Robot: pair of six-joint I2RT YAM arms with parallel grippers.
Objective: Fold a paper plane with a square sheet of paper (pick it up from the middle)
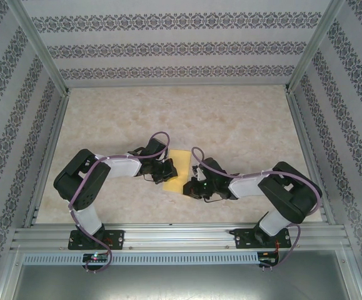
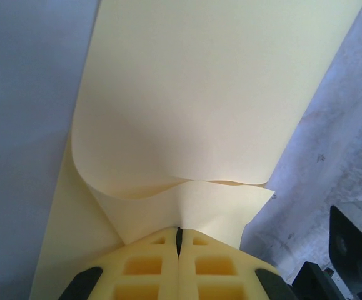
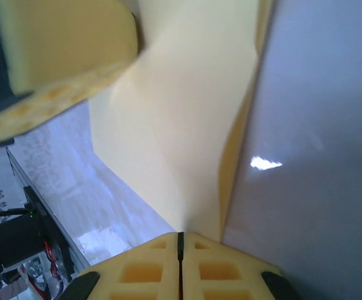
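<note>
My left claw (image 2: 179, 235) and my right claw (image 3: 181, 237) are each pinching an edge of the square sheet of paper (image 1: 177, 169), which spans between them, only curled over, so I judge nearly all the folding is left.

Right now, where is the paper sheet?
In the top view, the paper sheet is central on the table, left gripper clamped on its left edge, right gripper on its lower right.
</note>
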